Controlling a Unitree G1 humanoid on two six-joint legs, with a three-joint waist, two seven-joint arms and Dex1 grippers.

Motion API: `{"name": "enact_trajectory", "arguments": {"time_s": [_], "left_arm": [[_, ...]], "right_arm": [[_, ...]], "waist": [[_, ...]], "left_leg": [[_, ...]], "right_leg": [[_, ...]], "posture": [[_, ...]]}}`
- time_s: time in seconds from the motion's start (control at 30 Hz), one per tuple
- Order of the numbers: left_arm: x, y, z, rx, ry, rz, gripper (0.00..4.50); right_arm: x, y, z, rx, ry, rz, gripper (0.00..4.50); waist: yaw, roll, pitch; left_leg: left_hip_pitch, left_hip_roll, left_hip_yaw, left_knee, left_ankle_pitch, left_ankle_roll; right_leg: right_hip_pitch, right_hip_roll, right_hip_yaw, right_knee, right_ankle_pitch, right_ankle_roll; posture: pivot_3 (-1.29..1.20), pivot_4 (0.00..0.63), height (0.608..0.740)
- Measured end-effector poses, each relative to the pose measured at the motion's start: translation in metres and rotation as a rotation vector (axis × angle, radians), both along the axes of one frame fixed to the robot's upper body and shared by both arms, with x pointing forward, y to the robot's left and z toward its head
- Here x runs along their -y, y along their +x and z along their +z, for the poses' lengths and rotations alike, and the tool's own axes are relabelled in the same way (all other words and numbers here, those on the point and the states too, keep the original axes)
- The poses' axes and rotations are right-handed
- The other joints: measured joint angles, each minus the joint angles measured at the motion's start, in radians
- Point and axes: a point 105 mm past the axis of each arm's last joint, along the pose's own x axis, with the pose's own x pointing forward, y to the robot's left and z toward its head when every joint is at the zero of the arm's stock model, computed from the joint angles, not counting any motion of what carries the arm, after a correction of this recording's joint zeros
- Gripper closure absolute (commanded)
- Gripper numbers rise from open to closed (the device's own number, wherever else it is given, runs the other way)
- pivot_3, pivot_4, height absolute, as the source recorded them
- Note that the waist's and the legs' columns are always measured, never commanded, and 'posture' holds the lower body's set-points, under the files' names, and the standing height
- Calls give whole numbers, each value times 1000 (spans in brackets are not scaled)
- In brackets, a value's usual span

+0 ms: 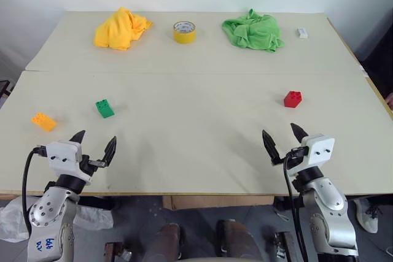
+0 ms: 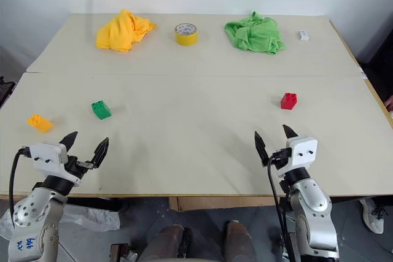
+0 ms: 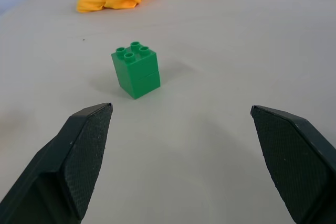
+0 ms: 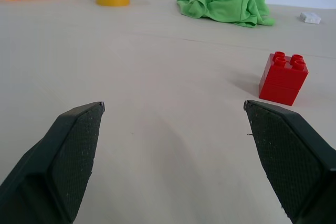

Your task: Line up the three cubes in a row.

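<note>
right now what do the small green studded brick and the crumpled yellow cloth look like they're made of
The small green studded brick looks like hard moulded plastic, smooth with a slight sheen: crisp edges, round studs on top and a seam around its middle. The crumpled yellow cloth looks like soft matte fabric, bunched in loose folds, possibly microfibre, though the weave cannot be made out.

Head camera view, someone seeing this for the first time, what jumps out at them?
Probably the bright colours along the table's far edge: a yellow cloth on the left, a yellow tape roll in the middle, a green cloth on the right. Nearer lie three scattered bricks: orange brick and green brick left, red brick right. At the near edge, left gripper and right gripper wait, fingers open.
</note>
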Motion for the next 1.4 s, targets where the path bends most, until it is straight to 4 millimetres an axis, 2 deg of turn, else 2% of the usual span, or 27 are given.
{"name": "enact_trajectory", "arguments": {"time_s": [0.17,0.27,0.4,0.5,0.6,0.7,0.8,0.87,0.97,1.1,1.3,1.4], "left_arm": [[-4,3,1,-10,-24,16,14],[4,3,8,-13,-24,-91,14],[40,3,31,-30,37,-410,14],[81,1,47,-82,151,-749,14],[112,3,66,-40,227,-985,14],[122,18,74,6,254,-1032,14],[129,30,69,11,235,-1029,14],[137,32,65,10,220,-1048,14],[148,33,64,17,206,-1076,14],[153,34,62,2,191,-1081,14],[158,35,58,-4,198,-1083,14],[160,34,57,-8,208,-1088,14]], "right_arm": [[-1,3,3,12,-1,14,0],[-2,2,3,11,-7,28,0],[11,1,16,22,0,24,0],[24,-7,30,26,-23,33,0],[51,-22,33,-16,-54,-15,0],[81,-32,31,-57,-58,-99,0],[94,-32,19,-129,-41,-133,0],[92,-19,25,-137,-24,-129,0],[83,10,56,-116,-32,-120,0],[68,47,89,-159,-44,-141,0],[56,88,83,-303,-25,-183,0],[57,105,78,-353,-13,-236,0]], "waist": [[1,0,0],[1,0,0],[3,0,0],[6,2,0],[12,4,-1],[5,5,-2],[-6,5,-2],[-12,5,-2],[-15,5,-2],[-11,5,-2],[3,4,-1],[-2,4,-1]], "left_leg": [[0,0,0,0,0,0],[0,0,0,0,0,0],[0,0,-1,0,0,0],[0,0,-2,0,0,0],[0,0,-1,0,0,0],[2,0,0,-1,0,0],[4,2,4,-3,0,0],[7,2,9,-5,0,0],[9,3,10,-5,0,0],[8,3,10,-5,0,0],[7,2,10,-5,0,1],[6,2,10,-5,0,1]], "right_leg": [[0,0,0,0,0,0],[0,0,0,0,0,0],[1,-1,0,0,0,0],[2,-1,-1,-1,0,-1],[3,-1,-1,-3,0,-1],[3,0,0,0,0,-1],[3,2,2,2,0,-1],[3,2,6,2,0,-1],[3,3,7,2,0,-1],[2,3,7,1,0,-1],[2,1,7,2,0,-1],[1,1,7,2,0,0]], "posture": [[0,150,740],[0,150,740],[0,150,740],[0,150,740],[0,150,740],[0,150,740],[0,150,740],[0,150,740],[0,150,740],[0,150,740],[0,150,740],[0,150,740]]}}
